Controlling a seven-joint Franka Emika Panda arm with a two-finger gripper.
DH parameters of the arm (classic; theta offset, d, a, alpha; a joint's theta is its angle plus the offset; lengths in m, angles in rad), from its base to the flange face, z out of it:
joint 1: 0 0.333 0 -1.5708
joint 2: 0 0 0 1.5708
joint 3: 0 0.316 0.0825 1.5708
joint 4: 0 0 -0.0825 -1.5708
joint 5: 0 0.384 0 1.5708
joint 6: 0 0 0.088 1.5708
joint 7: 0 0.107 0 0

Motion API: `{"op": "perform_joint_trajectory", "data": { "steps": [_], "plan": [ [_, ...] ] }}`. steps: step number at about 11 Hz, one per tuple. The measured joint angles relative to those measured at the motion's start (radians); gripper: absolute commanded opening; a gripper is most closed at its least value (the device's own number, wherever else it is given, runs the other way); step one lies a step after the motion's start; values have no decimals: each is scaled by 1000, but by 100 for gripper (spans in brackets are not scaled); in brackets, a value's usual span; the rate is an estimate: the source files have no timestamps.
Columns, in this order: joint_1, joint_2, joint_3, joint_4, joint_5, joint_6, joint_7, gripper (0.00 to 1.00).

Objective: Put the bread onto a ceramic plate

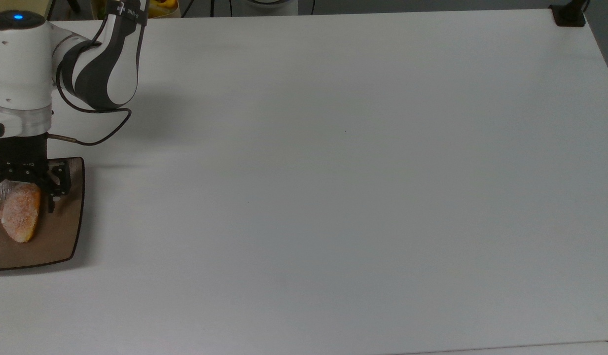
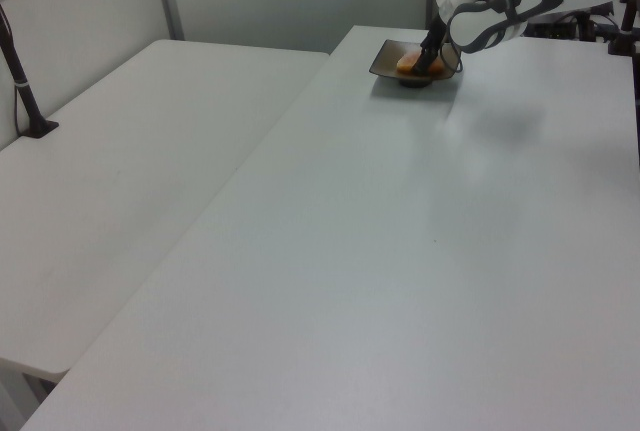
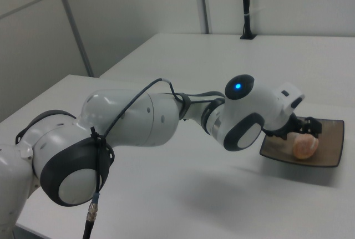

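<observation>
Orange-tan bread (image 1: 19, 218) lies on ceramic plate (image 1: 62, 236), lengthwise top-to-bottom.

I see one bread (image 1: 19, 218) and one ceramic plate (image 1: 62, 241). They sit on one big white counter (image 1: 333, 197).

The bread (image 1: 18, 218) lies on the ceramic plate (image 1: 62, 241) at the top view's left table (image 1: 333, 197) edge.
</observation>
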Motion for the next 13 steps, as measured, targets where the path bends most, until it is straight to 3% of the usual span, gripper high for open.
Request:
{"op": "perform_joint_trajectory", "data": {
  "steps": [5,7,10,13],
  "plan": [
    [4,-162,9,16,1,-70,77,100],
    [7,-273,15,17,1,-268,124,100],
    [28,-474,22,16,2,-692,190,100],
    [62,-633,24,5,66,-1040,297,100]
  ]
}}
